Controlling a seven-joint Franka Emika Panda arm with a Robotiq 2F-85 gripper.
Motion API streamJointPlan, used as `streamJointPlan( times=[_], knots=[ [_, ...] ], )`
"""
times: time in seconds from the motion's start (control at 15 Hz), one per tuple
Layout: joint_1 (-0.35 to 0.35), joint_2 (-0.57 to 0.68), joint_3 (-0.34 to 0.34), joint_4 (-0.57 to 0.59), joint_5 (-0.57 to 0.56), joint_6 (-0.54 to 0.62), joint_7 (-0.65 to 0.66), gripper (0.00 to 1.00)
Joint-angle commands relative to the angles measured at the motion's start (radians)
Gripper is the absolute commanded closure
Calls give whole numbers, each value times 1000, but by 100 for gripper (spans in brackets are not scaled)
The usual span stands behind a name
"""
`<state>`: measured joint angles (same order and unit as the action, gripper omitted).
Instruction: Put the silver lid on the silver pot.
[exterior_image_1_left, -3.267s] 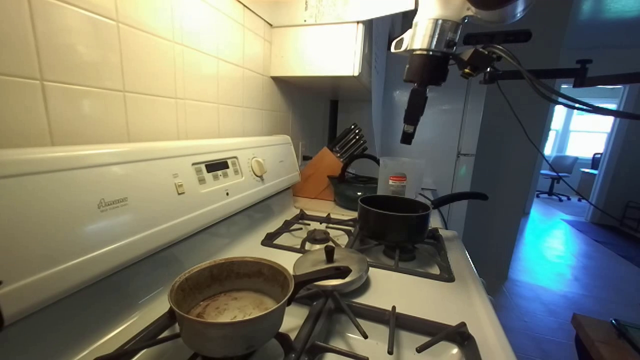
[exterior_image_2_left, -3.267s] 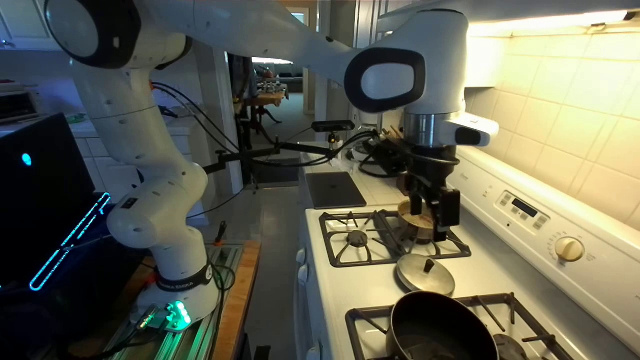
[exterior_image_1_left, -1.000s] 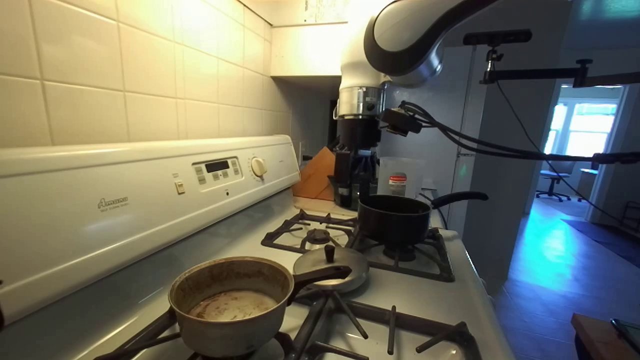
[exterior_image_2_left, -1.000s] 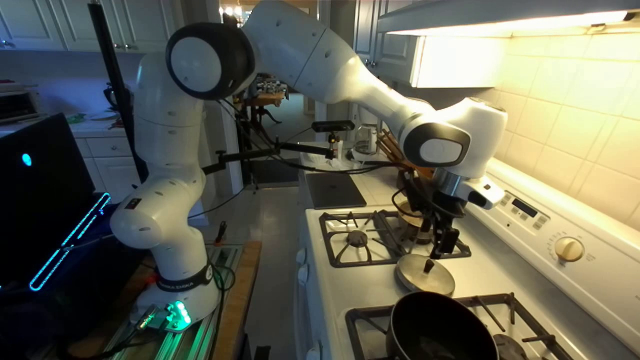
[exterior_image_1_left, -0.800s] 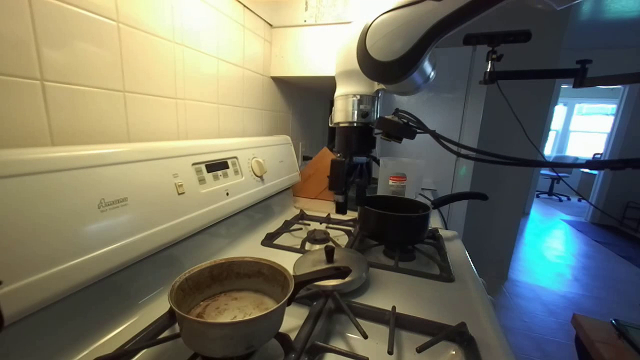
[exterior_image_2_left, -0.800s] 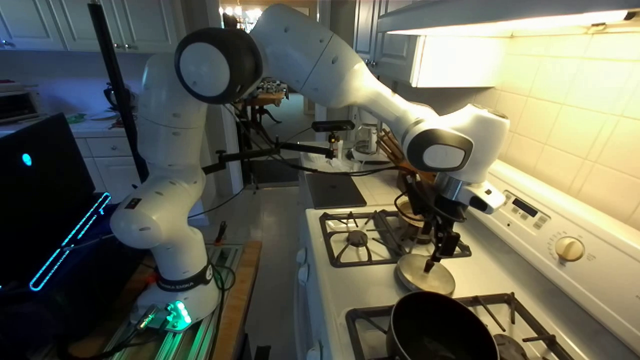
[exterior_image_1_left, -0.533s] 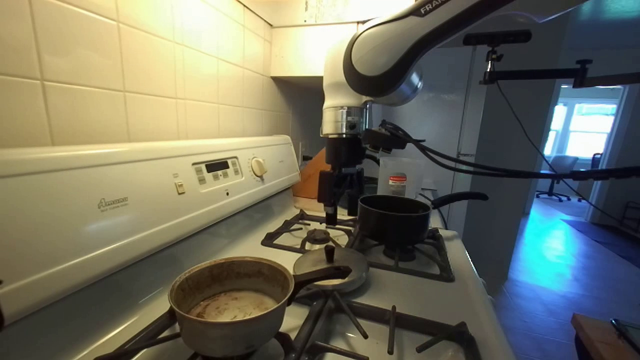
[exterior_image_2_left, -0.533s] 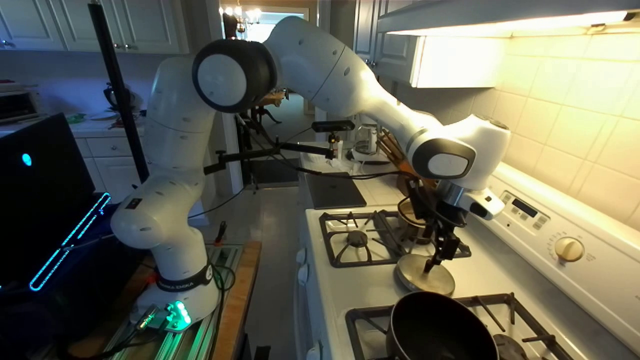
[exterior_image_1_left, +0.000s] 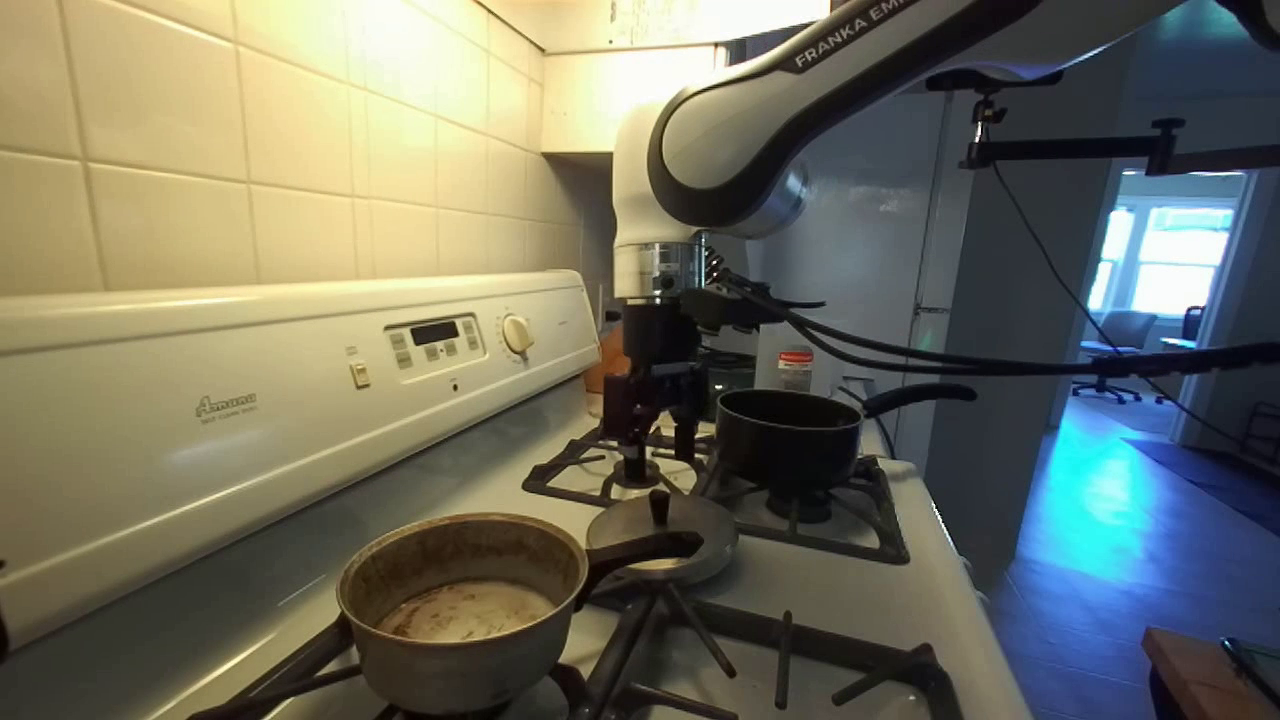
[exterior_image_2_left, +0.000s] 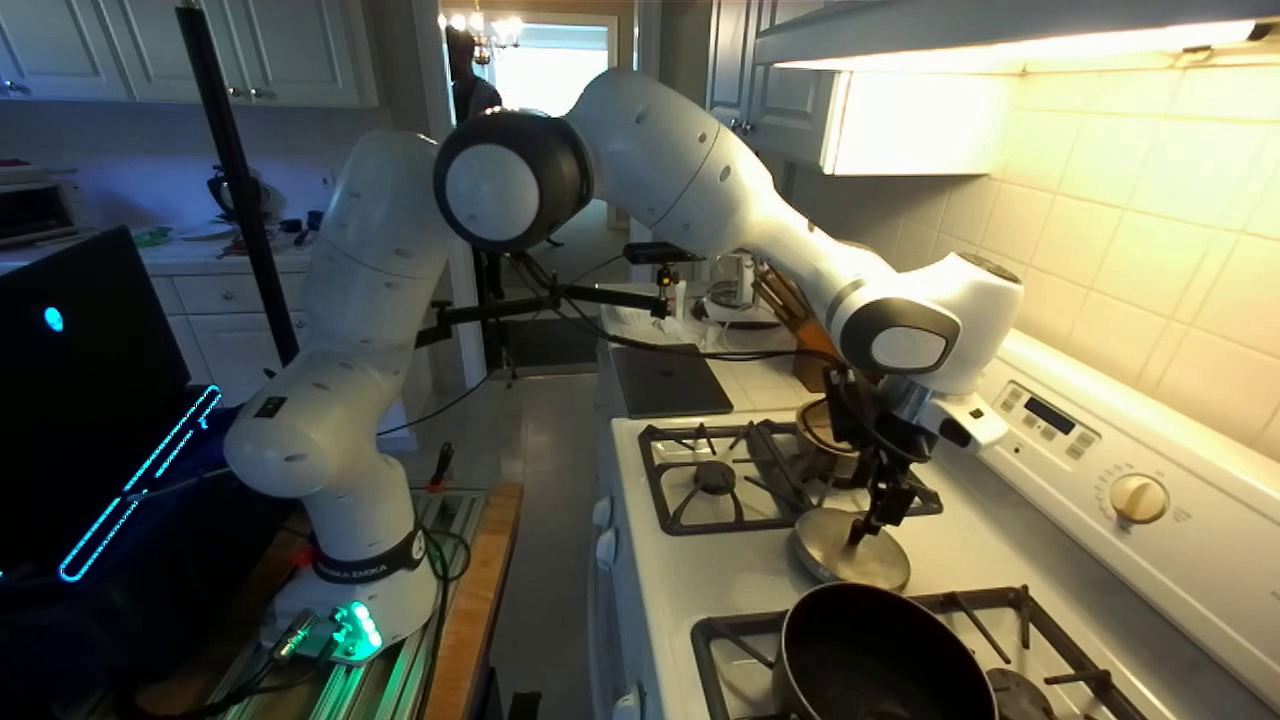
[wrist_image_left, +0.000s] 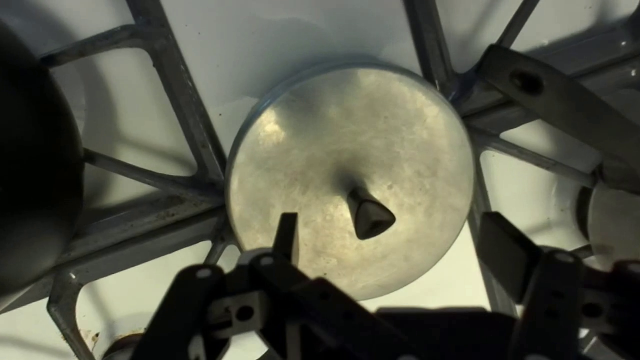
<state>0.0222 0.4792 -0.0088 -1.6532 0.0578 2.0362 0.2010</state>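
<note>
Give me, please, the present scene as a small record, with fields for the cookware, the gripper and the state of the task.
silver lid: on the stovetop, between the two burner grates, its knob upward
silver pot: on one grate, uncovered, brownish inside
black pot: on the other grate, also uncovered
gripper: open, above the silver lid, holding nothing
task state: silver lid not yet on the silver pot

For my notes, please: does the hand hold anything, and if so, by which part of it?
Nothing is held: the hand is open, its fingers clear of the knob on the lid.
</note>
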Motion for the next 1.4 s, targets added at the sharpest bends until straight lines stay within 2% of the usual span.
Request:
streamJointPlan(
  times=[0.0,0.13,0.4,0.53,0.67,0.73,0.87,0.93,1.13,1.27,1.33],
  knots=[
    [13,51,-13,60,-9,-38,50,29],
    [13,61,-16,64,-8,-41,59,37],
    [10,72,-16,70,-1,-57,65,39],
    [12,75,-18,71,-6,-60,69,45],
    [22,77,-26,72,-28,-48,82,58],
    [25,78,-28,73,-38,-45,81,60],
    [34,81,-33,73,-59,-40,81,52],
    [38,83,-36,73,-73,-39,81,53],
    [45,88,-37,69,-98,-28,71,45],
    [48,90,-36,68,-108,-20,70,55],
    [50,91,-35,68,-111,-18,68,75]
  ],
)
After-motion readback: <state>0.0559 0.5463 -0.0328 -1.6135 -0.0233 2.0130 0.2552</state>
